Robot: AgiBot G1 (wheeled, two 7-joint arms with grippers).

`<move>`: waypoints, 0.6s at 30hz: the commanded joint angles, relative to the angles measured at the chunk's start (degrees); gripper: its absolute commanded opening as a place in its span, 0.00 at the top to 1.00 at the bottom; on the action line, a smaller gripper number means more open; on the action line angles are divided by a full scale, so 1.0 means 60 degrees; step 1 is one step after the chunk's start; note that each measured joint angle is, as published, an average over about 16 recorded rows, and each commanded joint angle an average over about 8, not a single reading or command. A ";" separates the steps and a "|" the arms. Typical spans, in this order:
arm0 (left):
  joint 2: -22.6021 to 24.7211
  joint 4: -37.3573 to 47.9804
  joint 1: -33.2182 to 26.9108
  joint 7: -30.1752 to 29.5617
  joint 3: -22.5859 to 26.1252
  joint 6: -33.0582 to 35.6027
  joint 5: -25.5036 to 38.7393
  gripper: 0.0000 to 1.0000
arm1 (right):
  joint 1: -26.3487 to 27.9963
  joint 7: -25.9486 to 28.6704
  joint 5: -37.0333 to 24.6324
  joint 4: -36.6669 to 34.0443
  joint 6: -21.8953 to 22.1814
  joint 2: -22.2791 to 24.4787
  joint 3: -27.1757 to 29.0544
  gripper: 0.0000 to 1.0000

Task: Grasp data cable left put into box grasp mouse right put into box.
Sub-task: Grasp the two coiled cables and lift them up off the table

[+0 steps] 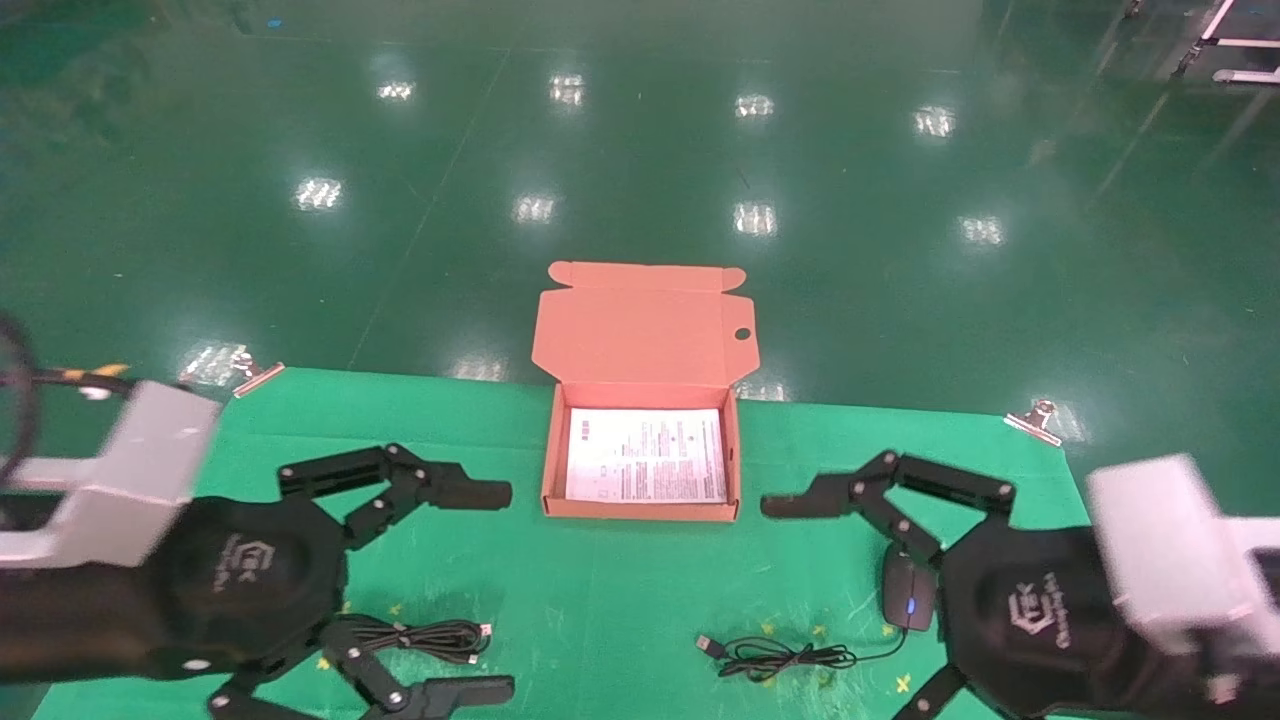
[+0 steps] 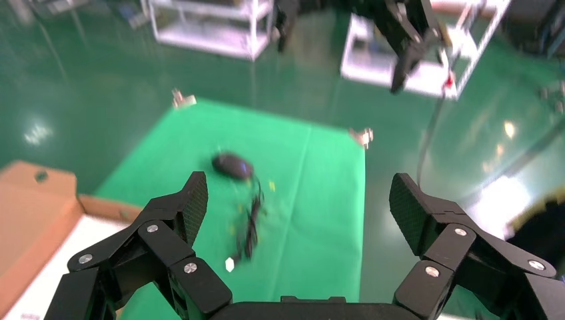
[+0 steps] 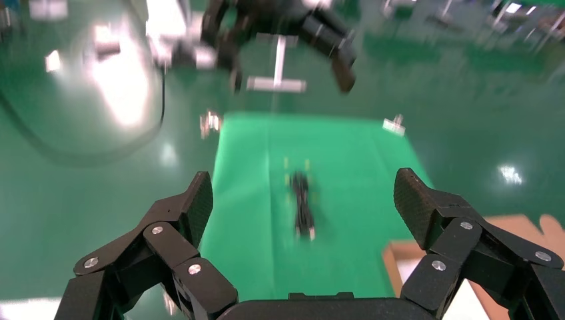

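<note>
The data cable [image 1: 432,637] lies coiled on the green tabletop [image 1: 620,600], near and left of the box [image 1: 641,508], which stands open with a leaflet inside. The mouse [image 1: 908,593] lies right of the box. The left tool [image 1: 490,590] hovers spread over the cable; the right tool [image 1: 800,600] hovers spread above the mouse.

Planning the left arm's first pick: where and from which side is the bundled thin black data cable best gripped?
Grip the bundled thin black data cable across the middle of its loops, coming from above. It lies flat on the green cloth, a slim bundle running left to right with its silver plug toward the salmon-orange cardboard box. The open left gripper should probably close across its narrow width.
</note>
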 commanded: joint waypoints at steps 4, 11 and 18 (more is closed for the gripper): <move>0.0343 0.0256 -0.1038 -0.0239 0.0814 0.0305 0.1339 0.00 | 0.0971 -0.0602 -0.1633 0.0095 -0.0257 -0.0163 -0.0817 0.00; 0.0880 0.0508 -0.2601 -0.0021 0.2514 0.0411 0.3593 0.00 | 0.2327 -0.1782 -0.4292 0.0278 -0.0253 -0.0682 -0.2791 0.00; 0.1467 0.0450 -0.3436 0.0195 0.4038 0.0236 0.5752 0.00 | 0.2889 -0.2316 -0.6291 0.0289 0.0062 -0.1235 -0.4229 0.00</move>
